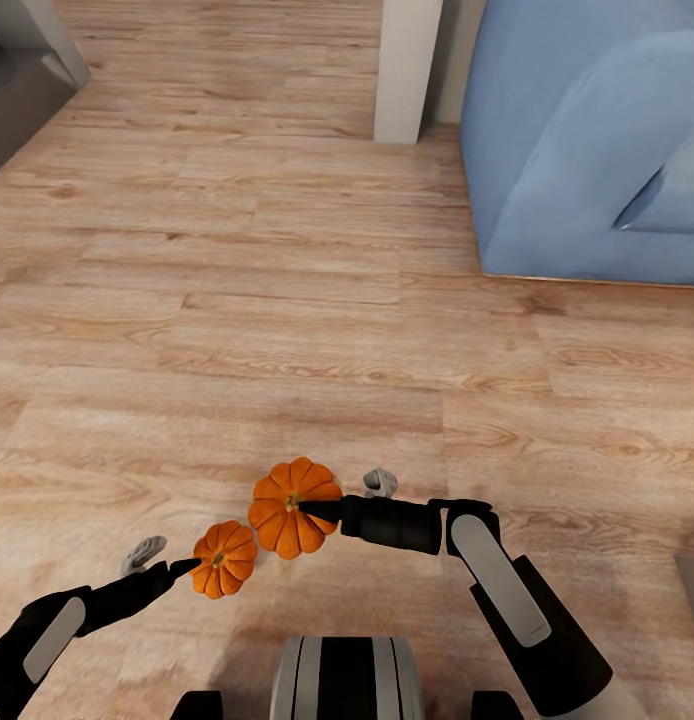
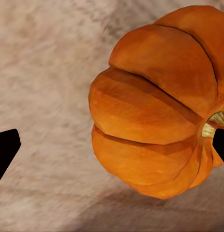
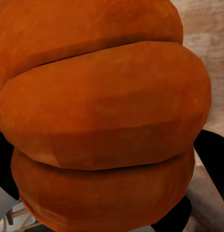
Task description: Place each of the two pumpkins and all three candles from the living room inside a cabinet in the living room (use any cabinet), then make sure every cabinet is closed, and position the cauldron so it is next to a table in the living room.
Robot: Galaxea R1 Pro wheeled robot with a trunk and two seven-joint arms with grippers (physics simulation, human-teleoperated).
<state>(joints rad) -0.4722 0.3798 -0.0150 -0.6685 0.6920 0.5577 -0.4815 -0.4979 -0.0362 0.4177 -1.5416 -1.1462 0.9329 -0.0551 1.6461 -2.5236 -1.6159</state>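
Sitting between the right arm's jaws: one pumpkin (image 1: 225, 558); on the floor beneath the left arm's open jaws: another pumpkin.

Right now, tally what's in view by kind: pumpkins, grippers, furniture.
Pumpkins: 2, a smaller one at the left gripper and a larger one at the right gripper
Grippers: 2
Blue sofa: 1
Total: 5

Floor (image 1: 287, 300): pale wood planks, matt, visibly grained. Two pumpkins (image 1: 294, 507) (image 1: 225, 558): ribbed orange skin, smooth with a dull sheen. Sofa (image 1: 587, 150): soft blue cloth. Both grippers (image 1: 317, 510) (image 1: 187, 567): black, smooth, plastic-looking.
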